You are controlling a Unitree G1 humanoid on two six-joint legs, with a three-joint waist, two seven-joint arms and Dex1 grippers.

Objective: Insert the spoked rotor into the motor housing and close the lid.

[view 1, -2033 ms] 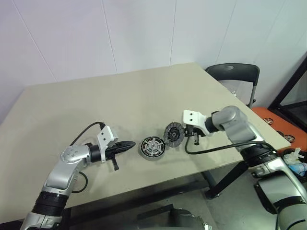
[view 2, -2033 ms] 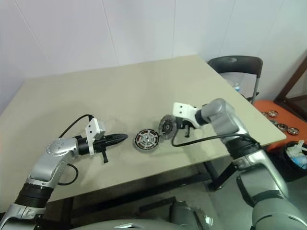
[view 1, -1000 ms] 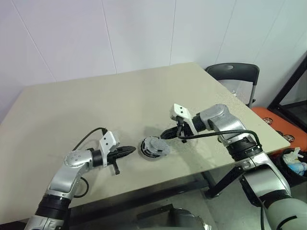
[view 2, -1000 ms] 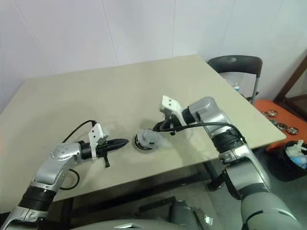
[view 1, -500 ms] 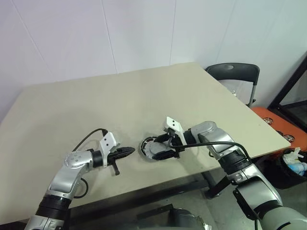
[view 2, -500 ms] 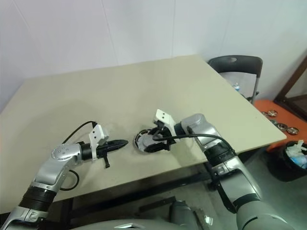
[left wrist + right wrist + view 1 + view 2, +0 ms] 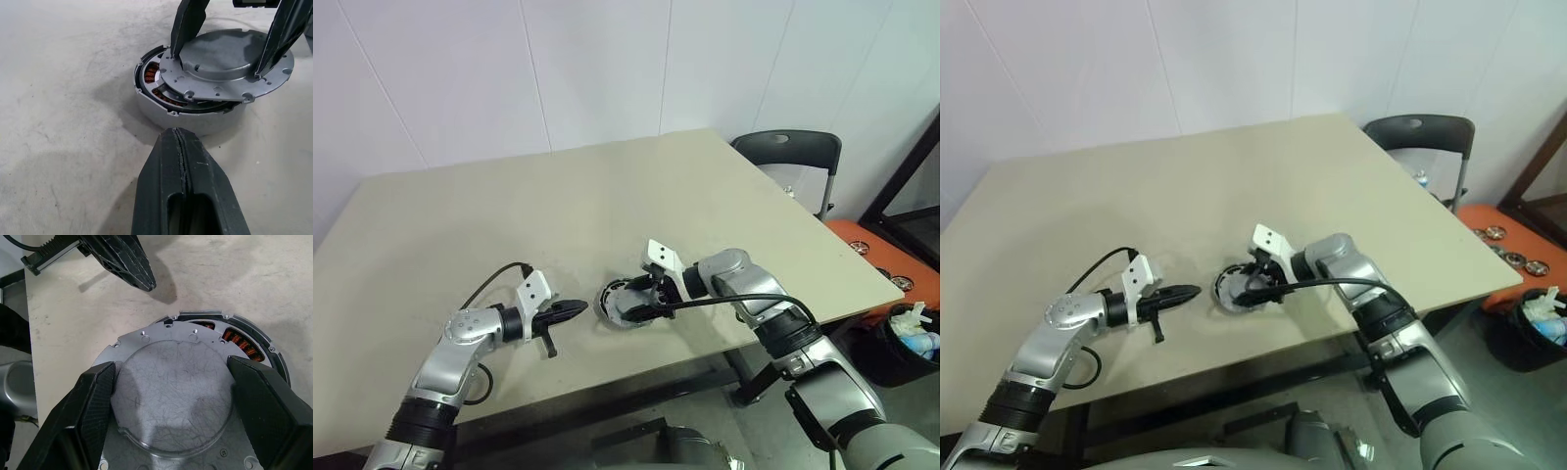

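Note:
The motor housing (image 7: 190, 120), a short grey drum with copper windings (image 7: 240, 341), stands near the table's front edge. The lid (image 7: 230, 63) lies flat on top of it, slid a little off-centre, so one arc of windings shows. The spoked rotor is hidden. My right gripper (image 7: 171, 369) reaches in from the right, slanting down. Its two black fingers (image 7: 93, 406) stand wide on either side of the lid's raised round centre, tips touching it. My left gripper (image 7: 579, 308) is shut and empty, level with the table, just left of the housing and apart from it.
The beige table (image 7: 558, 206) stretches back to a white wall. A dark chair (image 7: 788, 147) stands past the table's far right corner, and an orange stand (image 7: 891, 259) lies to the right. A black cable (image 7: 494, 274) loops by my left wrist.
The right gripper carried the tilted lid leftward onto the housing, let go of its rim, sank, and now spans the lid's raised centre. The left gripper stayed shut but sank a little.

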